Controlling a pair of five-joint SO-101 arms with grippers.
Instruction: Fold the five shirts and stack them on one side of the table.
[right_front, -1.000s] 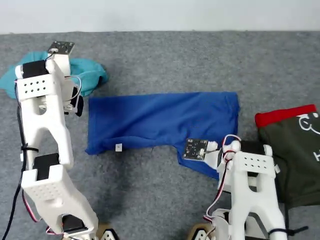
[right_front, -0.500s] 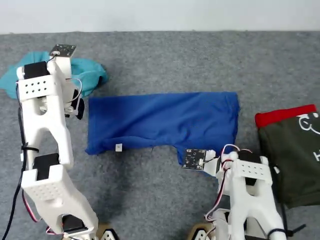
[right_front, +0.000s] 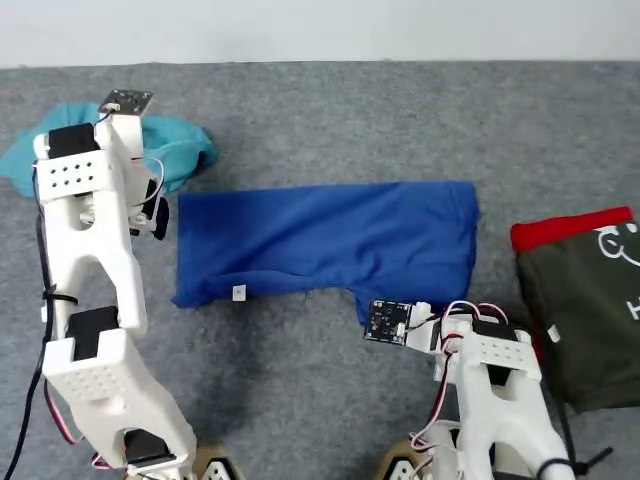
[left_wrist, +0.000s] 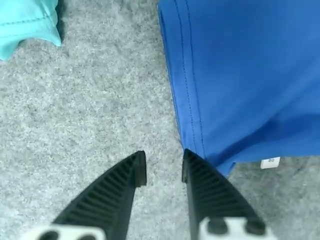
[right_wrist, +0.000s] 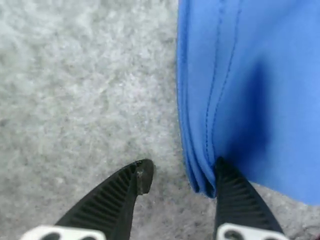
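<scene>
A blue shirt (right_front: 320, 245) lies flat across the middle of the grey table, with a small white tag (right_front: 237, 293) at its near left corner. My left gripper (left_wrist: 164, 169) is open just above the carpet beside the blue shirt's (left_wrist: 240, 75) left hem, holding nothing. My right gripper (right_wrist: 181, 175) is also open, at the shirt's near sleeve edge (right_wrist: 200, 150). One finger (right_wrist: 222, 182) rests against the folded hem and the other stands over bare carpet. A teal shirt (right_front: 175, 150) is bunched at the far left. A dark green shirt (right_front: 590, 320) with a red part lies at the right.
The table (right_front: 300, 110) is covered in grey carpet, with a pale wall behind its far edge. The left arm's white body (right_front: 90, 250) rises over the left side, partly covering the teal shirt. The right arm's body (right_front: 495, 400) stands at the near edge beside the dark green shirt.
The right arm has come down to the table, at the edge of the blue sleeve. The left arm has hardly moved.
</scene>
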